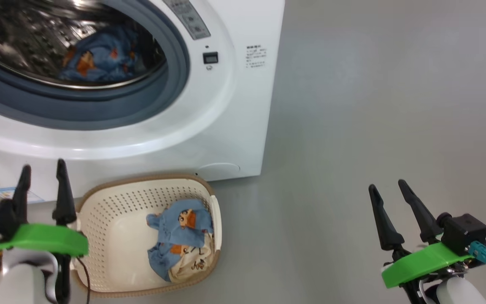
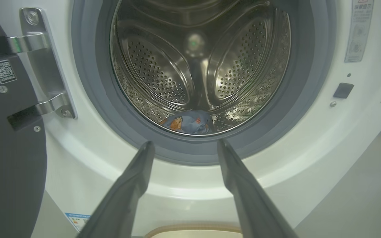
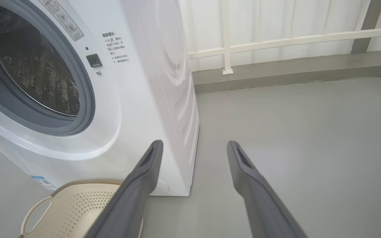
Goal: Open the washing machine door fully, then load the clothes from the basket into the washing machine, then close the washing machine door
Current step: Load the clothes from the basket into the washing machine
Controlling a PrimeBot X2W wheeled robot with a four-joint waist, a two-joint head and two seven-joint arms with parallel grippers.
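The washing machine (image 1: 243, 105) stands with its door (image 2: 8, 158) swung open to the left. The door's dark inner face and its steel hinge (image 2: 45, 66) show at the edge of the left wrist view. One blue garment (image 1: 99, 57) with orange figures lies at the bottom of the steel drum (image 2: 236, 59), just behind the grey gasket (image 2: 88, 99). The cream basket (image 1: 108, 211) sits on the grey floor (image 1: 373, 105) right in front of the machine, below the opening. More clothes (image 1: 182, 236), blue and cream, are bunched against its right-hand side in the head view. The left claw (image 1: 43, 164) hovers just beside the basket's left rim with its two dark fingers spread apart, holding nothing, and points toward the mouth of the drum. The right claw (image 1: 387, 184) hangs well off to the right above the floor, its fingers likewise spread and empty, aimed past the machine's right corner.
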